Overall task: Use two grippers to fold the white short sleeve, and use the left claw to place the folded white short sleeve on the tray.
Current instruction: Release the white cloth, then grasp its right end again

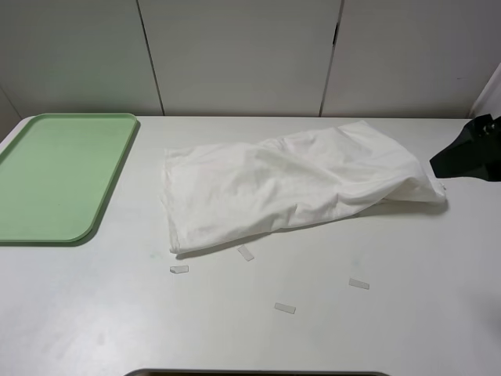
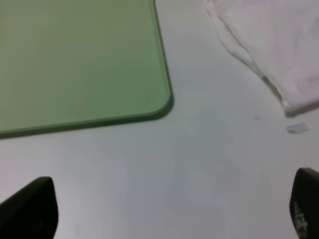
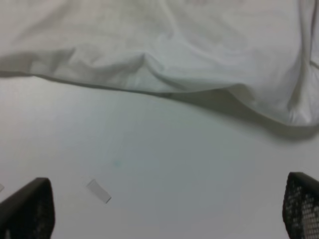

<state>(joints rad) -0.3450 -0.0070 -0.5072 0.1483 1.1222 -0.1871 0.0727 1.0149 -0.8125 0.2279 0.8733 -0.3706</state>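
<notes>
A white tabletop carries everything, with pale wall panels behind. Nearest lie four small paper scraps, two of them just beside the near hem of the white short sleeve. The garment lies across the middle, rumpled but already folded over once.

The left tool hangs over bare tabletop, nearer than the gap between the garment's left edge and the tray. Its jaws are spread wide and hold nothing. The right tool, by the garment's right end, is equally wide and empty. The tray lies at the far left, apart from the cloth.

As I judge it, a pinch on this bunched cloth may catch only the top layer and drag the fold lopsided. A scrap could be swept inside. White cloth on white tabletop also makes the edges easy to misjudge.
</notes>
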